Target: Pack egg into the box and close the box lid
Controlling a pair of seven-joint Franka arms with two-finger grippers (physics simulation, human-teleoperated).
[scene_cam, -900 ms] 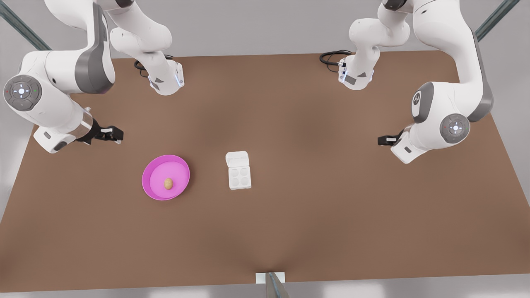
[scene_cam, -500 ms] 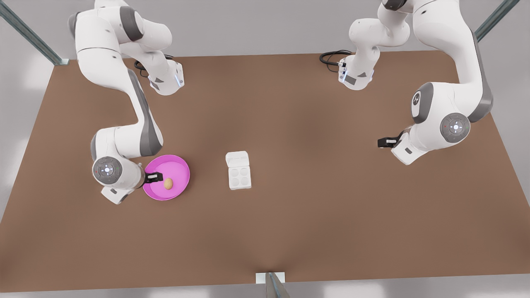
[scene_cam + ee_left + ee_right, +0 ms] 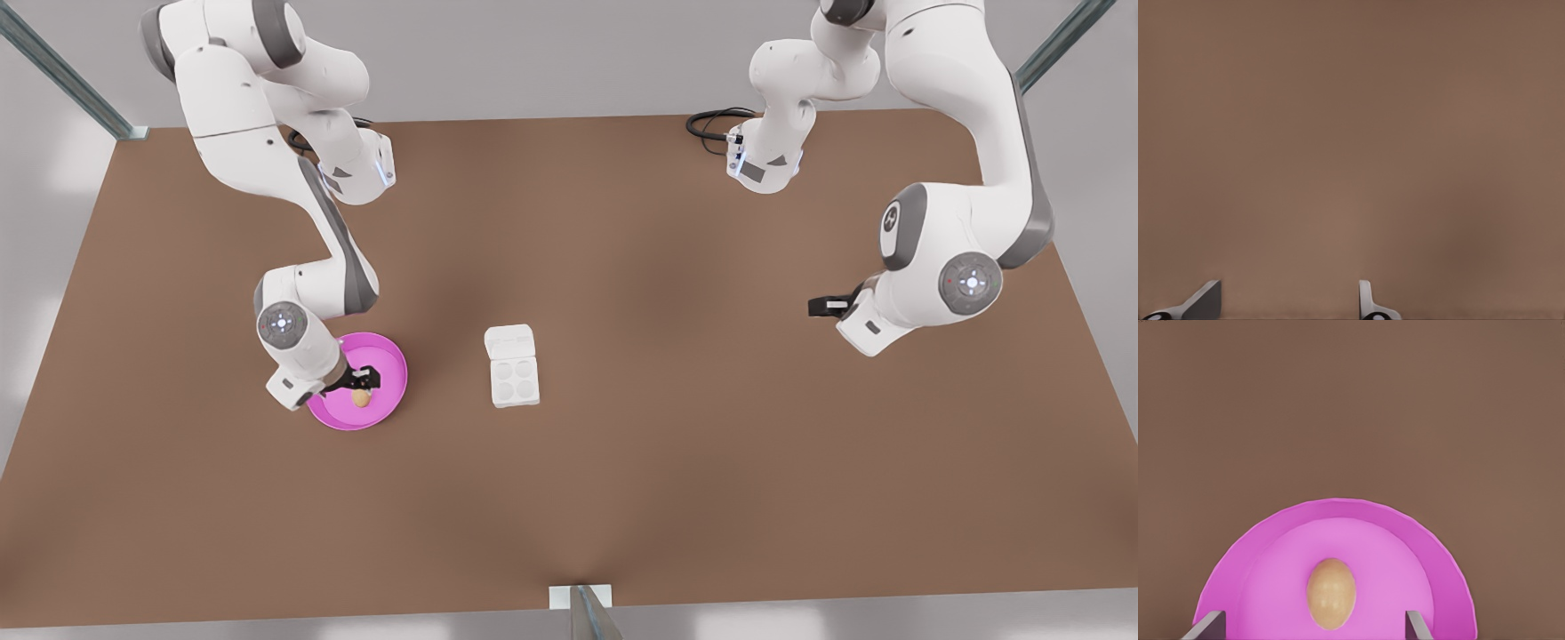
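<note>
The right gripper [image 3: 363,384] hung over the egg [image 3: 360,398] on the pink plate [image 3: 391,378], jaws apart (fingertips flanking it). The box [image 3: 514,380] lay rightward, its box lid [image 3: 509,341] open. The left gripper [image 3: 820,306] waited far right, jaws apart.

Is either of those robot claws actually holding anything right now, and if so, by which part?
Nothing is held. The right gripper hangs open over the egg on the pink plate, fingers either side, not touching. The left gripper waits open above bare table.
</note>
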